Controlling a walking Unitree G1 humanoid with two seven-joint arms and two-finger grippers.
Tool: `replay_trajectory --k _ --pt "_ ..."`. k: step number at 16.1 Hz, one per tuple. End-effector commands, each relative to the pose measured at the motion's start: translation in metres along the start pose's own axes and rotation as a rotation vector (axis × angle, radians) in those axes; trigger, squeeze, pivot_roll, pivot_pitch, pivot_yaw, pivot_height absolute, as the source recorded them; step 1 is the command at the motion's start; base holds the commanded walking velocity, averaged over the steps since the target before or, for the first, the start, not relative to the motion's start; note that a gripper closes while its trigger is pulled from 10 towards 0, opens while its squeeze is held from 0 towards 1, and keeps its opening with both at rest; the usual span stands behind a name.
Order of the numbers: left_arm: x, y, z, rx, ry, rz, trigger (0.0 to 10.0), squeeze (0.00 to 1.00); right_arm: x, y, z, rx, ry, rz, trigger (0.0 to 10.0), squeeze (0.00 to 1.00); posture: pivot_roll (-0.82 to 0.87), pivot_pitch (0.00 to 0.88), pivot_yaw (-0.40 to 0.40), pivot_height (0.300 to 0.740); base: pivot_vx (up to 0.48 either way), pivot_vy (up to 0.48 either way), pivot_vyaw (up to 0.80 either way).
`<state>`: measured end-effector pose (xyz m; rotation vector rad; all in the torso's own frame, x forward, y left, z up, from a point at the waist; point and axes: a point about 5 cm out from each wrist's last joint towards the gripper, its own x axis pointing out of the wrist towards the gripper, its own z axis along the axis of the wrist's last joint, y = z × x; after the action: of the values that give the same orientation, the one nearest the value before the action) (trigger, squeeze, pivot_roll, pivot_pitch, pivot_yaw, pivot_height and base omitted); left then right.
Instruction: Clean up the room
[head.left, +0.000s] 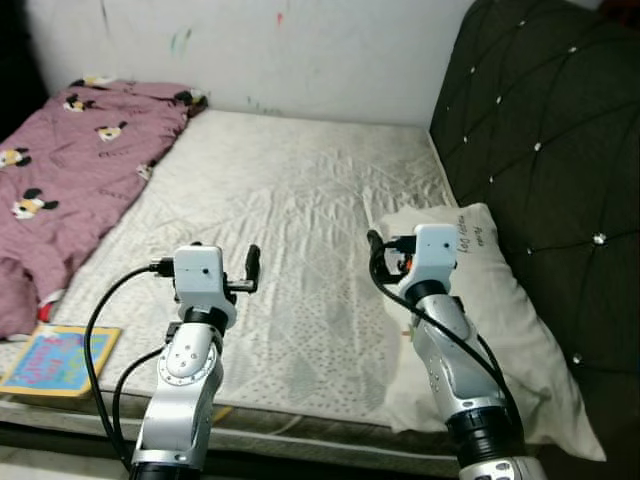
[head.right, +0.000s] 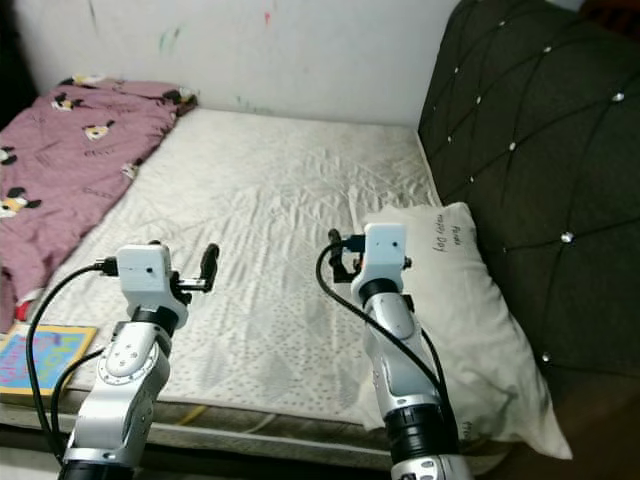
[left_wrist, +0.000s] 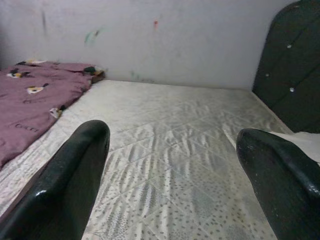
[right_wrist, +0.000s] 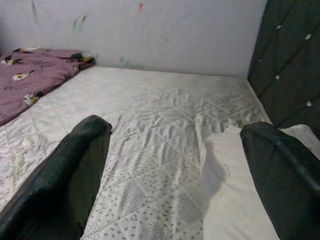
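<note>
A rumpled maroon blanket printed with cartoon mouse faces (head.left: 70, 170) lies heaped along the left side of the white quilted mattress (head.left: 290, 220), reaching to the wall. A white rectangular pillow with small dark handwriting (head.left: 490, 330) lies flat at the right edge against the dark tufted headboard (head.left: 560, 150). A colourful flat picture book with a yellow border (head.left: 58, 360) lies at the near left corner, just beside the blanket.

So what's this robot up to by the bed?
The robot stands at the edge of a bare mattress with both arms raised over it. Its left hand and right hand are open and hold nothing. A white pillow lies by the dark headboard just beside the right hand, a maroon blanket is bunched on the left, and a colourful book sits at the near corner.
</note>
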<state>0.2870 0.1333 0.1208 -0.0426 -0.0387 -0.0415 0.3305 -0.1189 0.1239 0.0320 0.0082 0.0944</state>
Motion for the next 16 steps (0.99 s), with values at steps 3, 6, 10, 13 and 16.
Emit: replay_trajectory --k 3,6,10,13,16 --pt "0.0002 -0.0092 0.0009 -0.019 -0.003 -0.026 10.0 0.0 -0.0017 -0.0092 -0.0012 -0.015 0.006 -0.025 10.0 0.0 0.01 0.0 -0.026 0.74 0.0 0.48 0.0" --pt "-0.0009 -0.0078 0.0005 -0.022 -0.003 -0.018 10.0 0.0 -0.0002 -0.0068 -0.0021 0.0 0.017 -0.016 10.0 0.0 0.02 0.0 -0.032 0.74 0.0 0.48 0.0" --pt "-0.0035 -0.0096 0.0034 -0.013 -0.026 -0.048 10.0 0.0 0.0004 -0.006 -0.003 -0.017 0.026 -0.007 10.0 0.0 0.02 0.0 -0.039 0.74 0.0 0.24 0.0" --pt "-0.0038 -0.011 0.0037 -0.044 -0.028 -0.069 10.0 0.0 0.0013 -0.0047 -0.0041 -0.023 0.036 0.002 10.0 0.0 0.02 0.0 -0.044 0.74 0.0 0.0 -0.27" --pt "-0.0036 -0.0126 0.0041 -0.052 -0.03 -0.088 10.0 0.0 0.0019 -0.0046 -0.0041 -0.025 0.034 0.005 10.0 0.0 0.02 0.0 -0.044 0.74 0.0 0.0 -0.43"
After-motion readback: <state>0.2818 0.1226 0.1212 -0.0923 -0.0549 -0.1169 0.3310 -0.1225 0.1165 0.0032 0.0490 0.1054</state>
